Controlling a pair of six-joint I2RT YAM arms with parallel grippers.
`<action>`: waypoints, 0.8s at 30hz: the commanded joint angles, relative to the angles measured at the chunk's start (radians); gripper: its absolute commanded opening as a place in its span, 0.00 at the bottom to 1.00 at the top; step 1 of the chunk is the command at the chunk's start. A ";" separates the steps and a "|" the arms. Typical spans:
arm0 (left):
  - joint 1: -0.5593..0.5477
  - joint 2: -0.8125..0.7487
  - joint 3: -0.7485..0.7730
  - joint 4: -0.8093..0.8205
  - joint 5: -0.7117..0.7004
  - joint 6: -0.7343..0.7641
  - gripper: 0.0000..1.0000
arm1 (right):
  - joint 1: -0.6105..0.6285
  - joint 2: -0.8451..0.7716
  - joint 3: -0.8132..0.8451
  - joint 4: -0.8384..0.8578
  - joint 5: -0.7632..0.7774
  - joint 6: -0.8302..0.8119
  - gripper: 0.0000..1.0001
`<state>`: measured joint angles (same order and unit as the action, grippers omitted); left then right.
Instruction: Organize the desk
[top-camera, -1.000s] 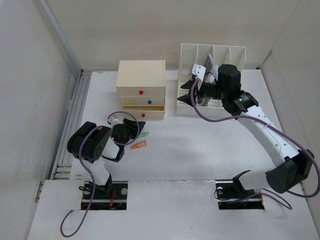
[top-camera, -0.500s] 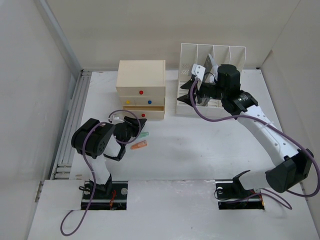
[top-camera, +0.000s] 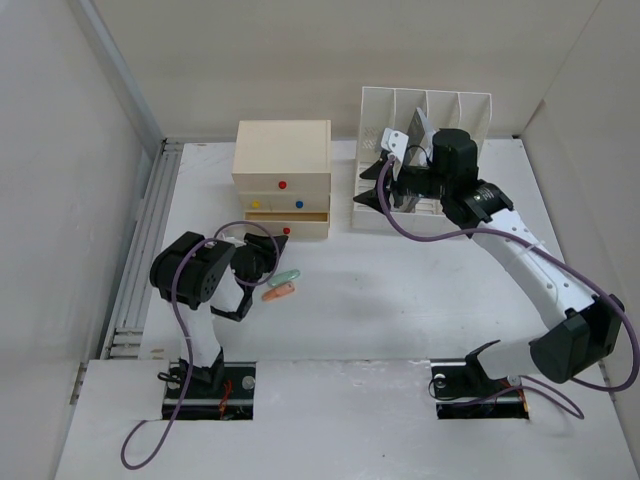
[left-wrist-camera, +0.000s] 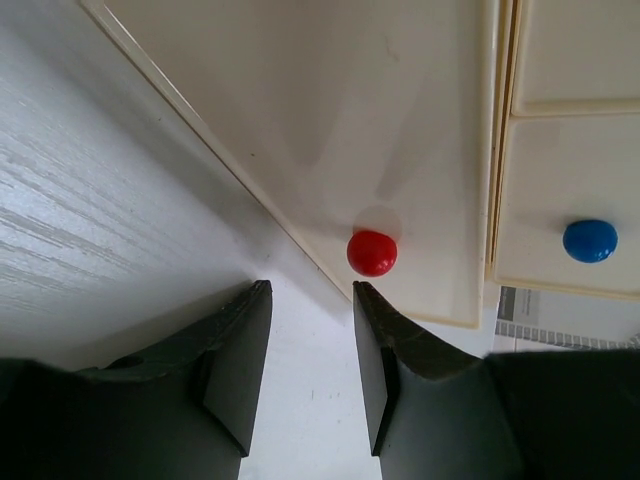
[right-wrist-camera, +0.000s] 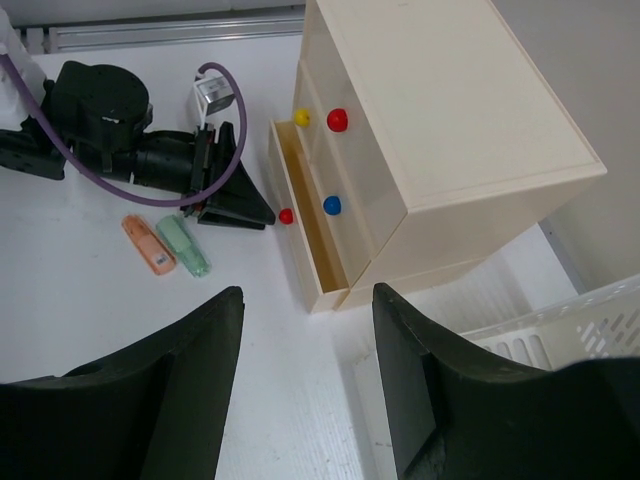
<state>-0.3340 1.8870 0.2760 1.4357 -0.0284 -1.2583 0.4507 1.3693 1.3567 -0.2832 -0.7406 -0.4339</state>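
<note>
The desk (top-camera: 420, 285) is a white tabletop carrying a cream four-drawer box (top-camera: 282, 160). The box's bottom drawer (right-wrist-camera: 305, 235) is pulled out a little, and I can see inside it. My left gripper (top-camera: 270, 255) lies low on the desk, pointing at that drawer. In the left wrist view the left gripper (left-wrist-camera: 311, 290) is slightly open with nothing between its fingers. The drawer's red knob (left-wrist-camera: 372, 253) sits just beyond the right fingertip. An orange item (top-camera: 278, 292) and a green item (top-camera: 289, 274) lie beside the left gripper. My right gripper (top-camera: 373, 186) hovers open and empty at the front of the white file rack (top-camera: 430, 110).
The middle drawers have a yellow knob and a blue knob (left-wrist-camera: 590, 240). The top drawer has a red knob (right-wrist-camera: 337, 120). A ribbed metal rail (top-camera: 140, 260) runs along the left edge. White panels wall the desk.
The left arm has moved only a little, and its jaws have parted slightly. The right arm has hardly moved.
</note>
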 joint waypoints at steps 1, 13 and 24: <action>0.001 0.037 -0.006 0.635 -0.048 0.013 0.37 | -0.009 0.007 0.002 0.021 -0.034 -0.009 0.59; 0.001 0.018 0.045 0.635 -0.039 0.013 0.38 | -0.009 0.016 0.002 0.012 -0.034 -0.009 0.59; 0.001 -0.035 -0.017 0.635 -0.007 -0.006 0.36 | -0.009 0.016 0.012 0.003 -0.043 -0.009 0.59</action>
<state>-0.3336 1.8816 0.2928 1.4117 -0.0372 -1.2682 0.4507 1.3911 1.3567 -0.2852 -0.7460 -0.4339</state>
